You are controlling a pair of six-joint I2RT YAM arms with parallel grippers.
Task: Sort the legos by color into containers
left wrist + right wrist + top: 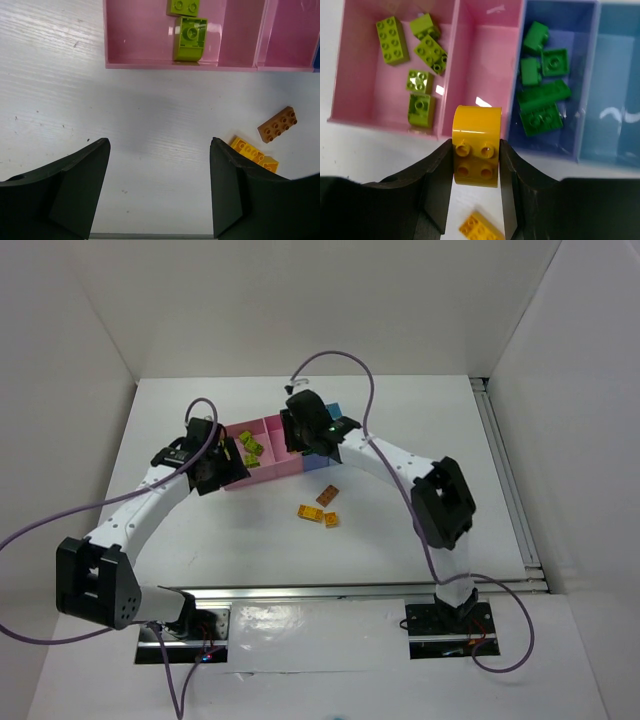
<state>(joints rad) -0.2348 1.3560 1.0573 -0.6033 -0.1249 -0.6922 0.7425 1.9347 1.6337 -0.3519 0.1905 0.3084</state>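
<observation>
Right gripper (476,150) was clamped on a yellow brick (476,127), at near wall of second pink bin (487,65). Left gripper (160,155) stood wide apart above table (75,100), just short of first pink bin (140,40) with lime bricks (190,37).

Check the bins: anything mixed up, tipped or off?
Nothing stands out. Lime bricks sit only in the left pink bin, dark green bricks only in the dark blue bin. The right gripper holds a yellow brick squarely. The loose bricks on the table are just unsorted.
</observation>
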